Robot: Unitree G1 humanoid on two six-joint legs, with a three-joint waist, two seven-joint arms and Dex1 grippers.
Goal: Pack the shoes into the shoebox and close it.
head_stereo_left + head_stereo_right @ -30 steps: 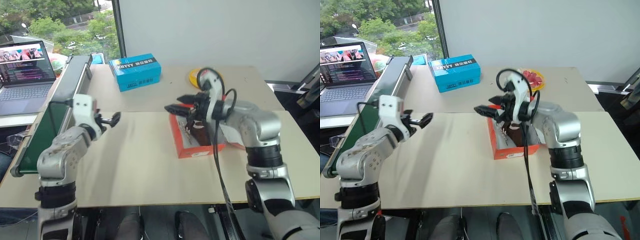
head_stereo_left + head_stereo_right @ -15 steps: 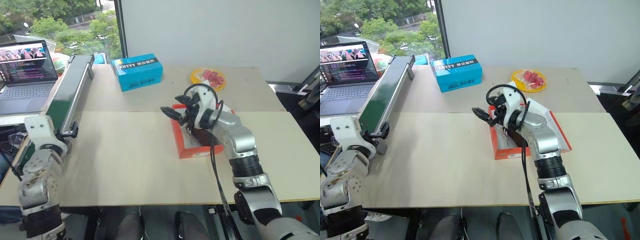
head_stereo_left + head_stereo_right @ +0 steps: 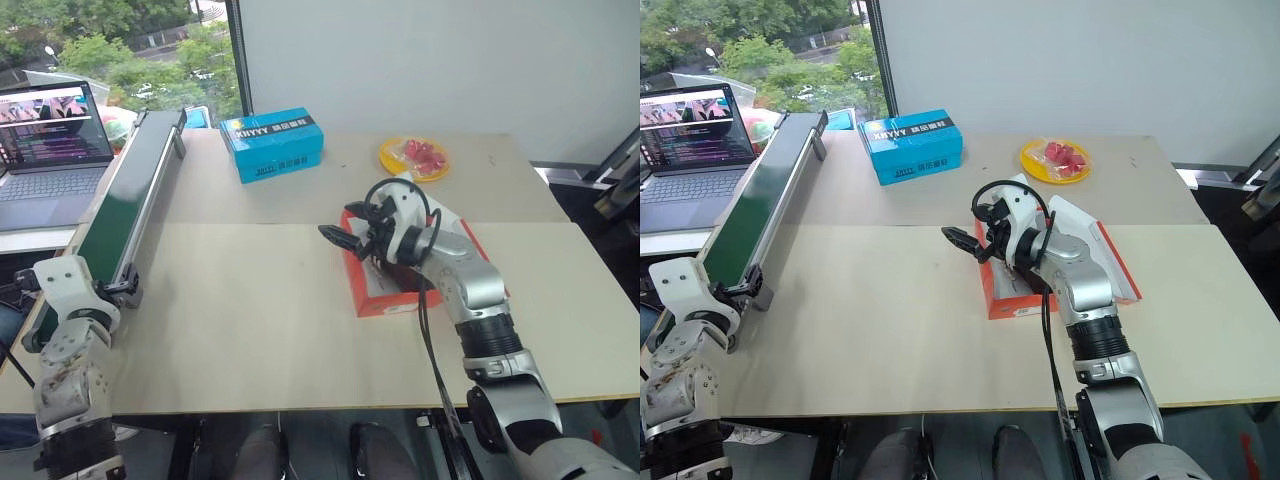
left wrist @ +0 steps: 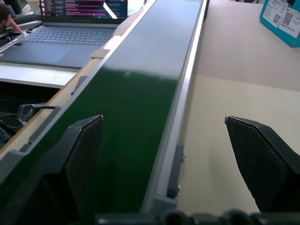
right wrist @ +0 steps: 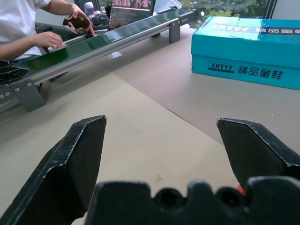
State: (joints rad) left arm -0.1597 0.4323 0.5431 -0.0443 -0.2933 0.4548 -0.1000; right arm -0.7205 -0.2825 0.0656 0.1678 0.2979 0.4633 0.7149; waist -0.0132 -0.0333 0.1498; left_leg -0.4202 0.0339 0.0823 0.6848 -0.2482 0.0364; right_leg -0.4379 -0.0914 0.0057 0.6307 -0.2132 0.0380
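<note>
Well, the shoebox (image 3: 1012,292) is sitting open mid-table, something dark inside, lid lying out at three o'clock. The right gripper (image 3: 962,240) is hovering wide open and empty at its nine-o'clock edge; the left gripper (image 3: 118,288), also spread empty, is hanging by the conveyor (image 3: 130,195). Closing is looking undone.

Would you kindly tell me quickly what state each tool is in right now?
Left tool: open, holding nothing, at the long green conveyor belt.
Right tool: open, holding nothing, above the flat red-orange cardboard shoebox.
</note>
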